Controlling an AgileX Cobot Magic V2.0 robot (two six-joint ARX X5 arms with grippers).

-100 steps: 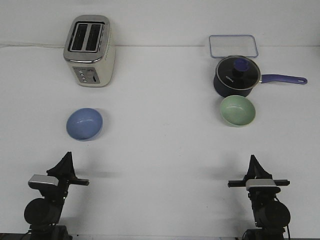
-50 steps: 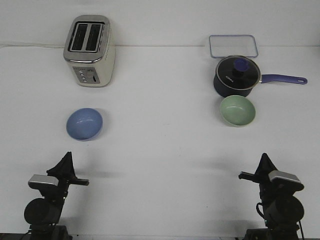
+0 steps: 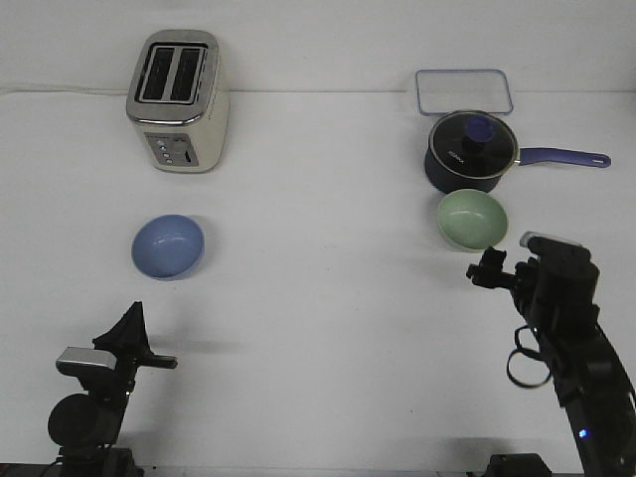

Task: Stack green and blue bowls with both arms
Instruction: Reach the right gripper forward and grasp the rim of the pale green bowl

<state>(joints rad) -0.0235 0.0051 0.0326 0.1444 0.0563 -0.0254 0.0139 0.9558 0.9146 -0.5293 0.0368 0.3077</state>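
White table (image 3: 318,298): right gripper (image 3: 484,270), jaw state unclear, has advanced toward green bowl (image 3: 473,219) at two o'clock; left gripper (image 3: 129,323), equally unclear, stays parked; blue bowl (image 3: 168,245) at nine o'clock, untouched

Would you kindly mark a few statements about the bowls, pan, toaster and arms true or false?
1. The green bowl sits just in front of the saucepan. True.
2. The blue bowl is stacked inside the green one. False: they sit far apart on the table.
3. The right hand is near the green bowl. True.
4. The saucepan has no lid. False: a lid covers it.
5. The toaster stands behind the blue bowl. True.
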